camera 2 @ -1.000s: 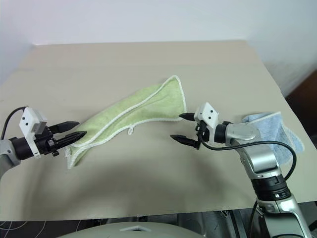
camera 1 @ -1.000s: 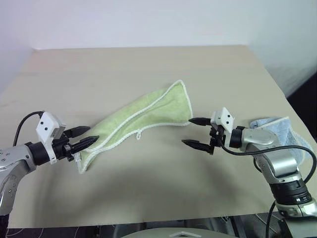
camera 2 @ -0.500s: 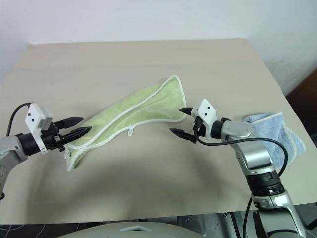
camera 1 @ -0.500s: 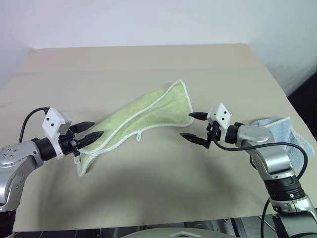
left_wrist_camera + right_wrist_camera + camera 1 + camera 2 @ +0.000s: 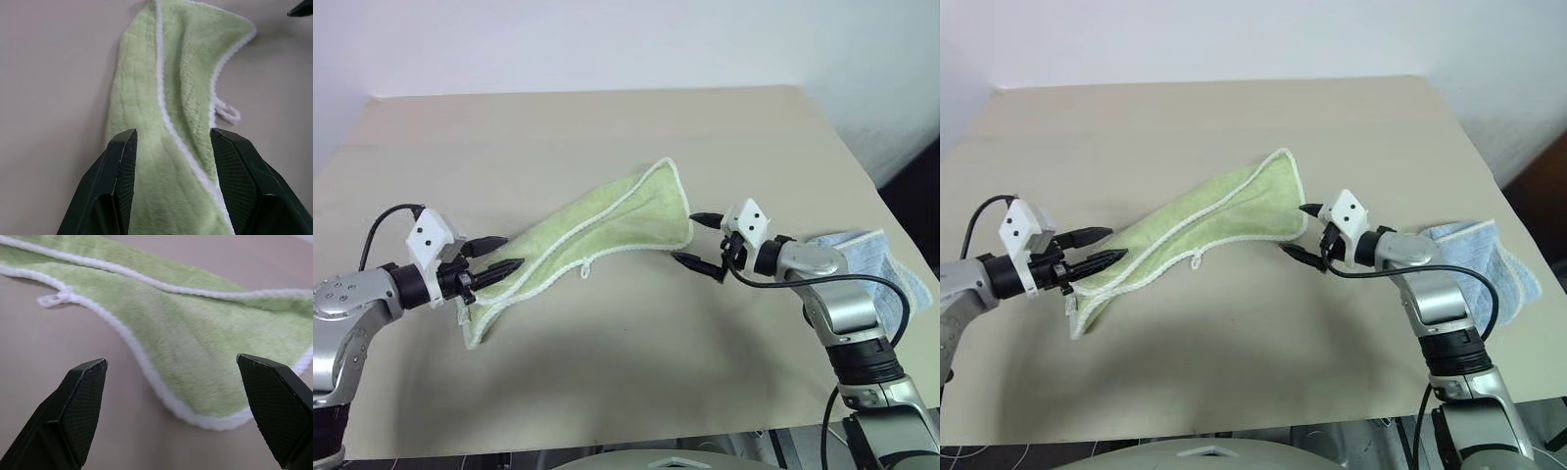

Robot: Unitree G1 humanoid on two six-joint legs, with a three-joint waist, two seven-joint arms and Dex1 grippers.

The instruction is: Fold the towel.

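- Beige table [image 5: 607, 127] under a pale wall, with a blue cloth [image 5: 876, 264] at the right edge.
- Light green towel [image 5: 597, 230] mid-table, lying diagonally, bunched lengthwise into a narrow strip; white stitched edging along every border, small white tag loop [image 5: 586, 267] on the near edge.
- Wider at the far right corner, tapering toward the near left end.
- Left gripper [image 5: 494, 266] at the towel's near left end, fingers [image 5: 122, 166] apart above the terry, clamped on nothing visible.
- Right gripper [image 5: 697, 240] spread wide, just beside the towel's right corner.
- Compared with a second ago: right gripper closer to that corner, left gripper further over the left end; towel unchanged.
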